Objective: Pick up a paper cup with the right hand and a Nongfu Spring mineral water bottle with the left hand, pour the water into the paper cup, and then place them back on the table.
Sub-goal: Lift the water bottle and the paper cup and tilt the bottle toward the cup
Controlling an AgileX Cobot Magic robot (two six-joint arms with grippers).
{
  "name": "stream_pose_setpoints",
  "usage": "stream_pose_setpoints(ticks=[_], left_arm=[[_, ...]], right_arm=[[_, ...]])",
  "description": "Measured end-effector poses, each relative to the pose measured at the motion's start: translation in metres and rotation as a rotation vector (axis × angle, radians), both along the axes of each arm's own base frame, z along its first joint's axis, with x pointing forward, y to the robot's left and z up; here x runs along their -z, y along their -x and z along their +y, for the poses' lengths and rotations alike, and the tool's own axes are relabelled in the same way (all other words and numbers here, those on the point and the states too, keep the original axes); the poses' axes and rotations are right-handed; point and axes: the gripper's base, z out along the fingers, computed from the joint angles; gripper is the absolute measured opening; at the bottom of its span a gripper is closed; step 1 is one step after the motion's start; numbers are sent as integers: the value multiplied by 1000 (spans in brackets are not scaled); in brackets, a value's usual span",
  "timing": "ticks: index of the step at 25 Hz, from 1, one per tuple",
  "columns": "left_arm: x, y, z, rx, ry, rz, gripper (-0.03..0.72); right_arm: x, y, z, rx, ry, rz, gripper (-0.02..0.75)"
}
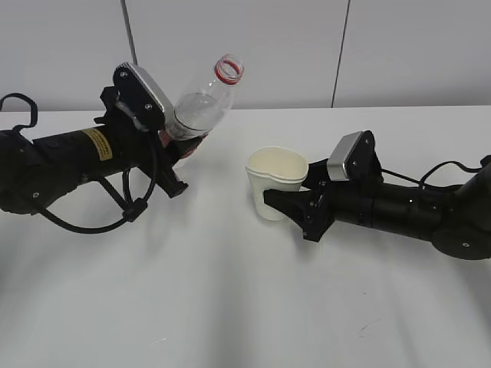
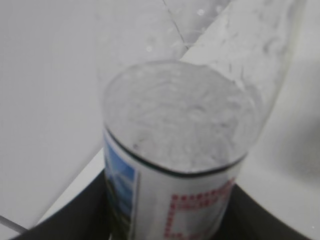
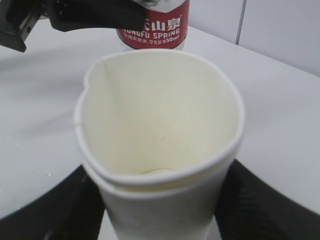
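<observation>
My left gripper [image 1: 178,149] is shut on the labelled lower body of the Nongfu Spring mineral water bottle [image 1: 201,103]. The bottle is off the table and tilted, its open red-ringed mouth pointing up and to the right, toward the cup. Water [image 2: 180,115] stands just above the label in the bottle [image 2: 180,165], which fills the space between the jaws of the left gripper [image 2: 172,222]. The right gripper [image 1: 288,203] is shut on the upright paper cup [image 1: 276,182] at centre right. In the right wrist view the paper cup [image 3: 160,125] has a squeezed rim and a dry-looking inside, between the jaws of the right gripper [image 3: 160,215].
The white table [image 1: 230,307] lies under both arms, with a pale panelled wall behind it. The bottle's red label [image 3: 152,25] and the left gripper's black fingers [image 3: 90,15] show just beyond the cup. Whether the cup's base touches the table I cannot tell.
</observation>
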Motion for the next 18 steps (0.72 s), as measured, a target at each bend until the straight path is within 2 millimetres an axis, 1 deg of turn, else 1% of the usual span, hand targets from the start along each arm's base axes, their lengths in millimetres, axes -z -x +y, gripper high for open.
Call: stream_pose_setpoints(ticks=[10,15,18], left_arm=[[-1,-3,2,-4,-100,-66,340],[-8,-10,1,4,-153,-121,340],[-10,-14,1,1,-197,-125,340]], right_arm=[[0,1,1,-2,-19,28,452],[0,1,1,-1,-21,31,452],[0,1,1,-1,-22,32,452]])
